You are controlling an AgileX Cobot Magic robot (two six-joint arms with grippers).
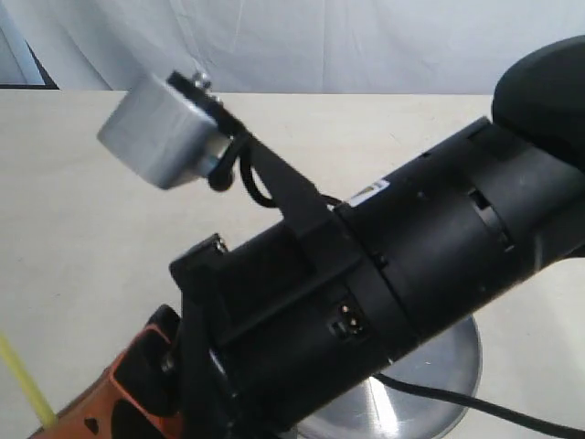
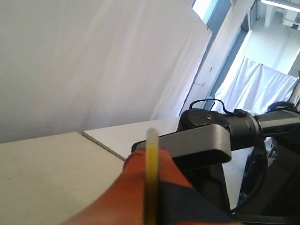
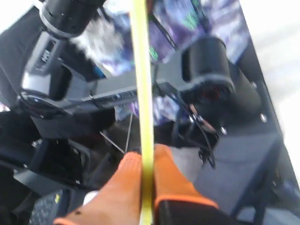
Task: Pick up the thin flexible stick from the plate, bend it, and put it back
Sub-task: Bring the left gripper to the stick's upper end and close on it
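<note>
The thin flexible stick (image 2: 151,187) is yellow-green with a pale tip and is lifted off the plate. My left gripper (image 2: 152,157) is shut on it, its orange fingers (image 2: 136,187) pressed against the rod just below the pale end. In the right wrist view the stick (image 3: 142,70) runs straight up out of my right gripper (image 3: 146,157), which is also shut on it. In the exterior view a short piece of the stick (image 1: 26,384) shows at the lower left beside orange fingers (image 1: 119,402). The silver plate (image 1: 448,375) lies on the table, mostly hidden under the black arm.
A large black arm (image 1: 411,265) with a grey wrist camera (image 1: 160,133) fills the exterior view. A black cable (image 1: 475,402) crosses the plate. The beige table (image 1: 82,238) ends at a white curtain (image 1: 320,46). A table seam (image 2: 103,146) runs near the left gripper.
</note>
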